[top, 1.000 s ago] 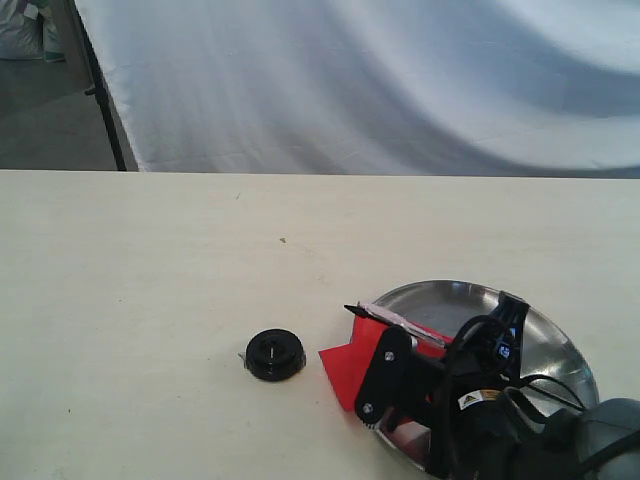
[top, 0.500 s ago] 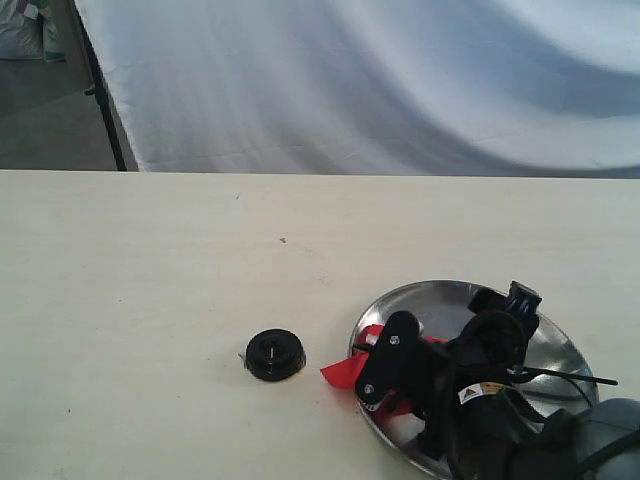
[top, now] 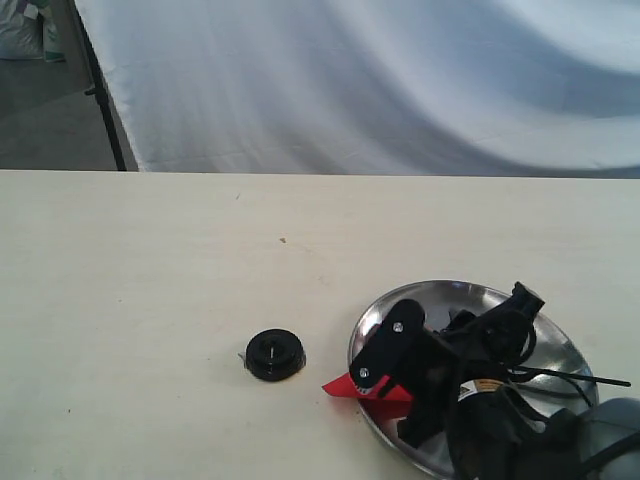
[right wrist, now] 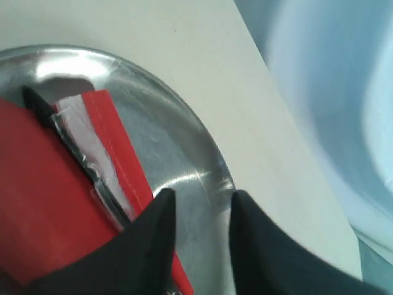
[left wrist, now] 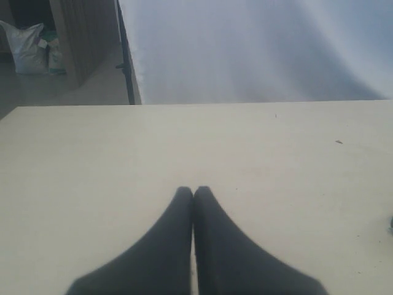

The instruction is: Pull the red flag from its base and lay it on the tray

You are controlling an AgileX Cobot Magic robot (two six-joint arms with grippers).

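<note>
On the tray (top: pixel 450 292), the red flag (right wrist: pixel 43 178) lies.
Right hand (right wrist: pixel 202 196) part-open, empty; left hand (left wrist: pixel 193 192) closed; base (top: pixel 275 354) at tray's nine o'clock.

The red flag (right wrist: pixel 43 184) lies on the tray (right wrist: pixel 184 144), pincer (right wrist: pixel 202 196) parted.

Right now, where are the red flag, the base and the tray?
red flag (right wrist: pixel 49 196): right wrist view, on the red cloth.
base (top: pixel 274 354): exterior view, top of the black disc.
tray (top: pixel 445 296): exterior view, bare far inner wall.
</note>
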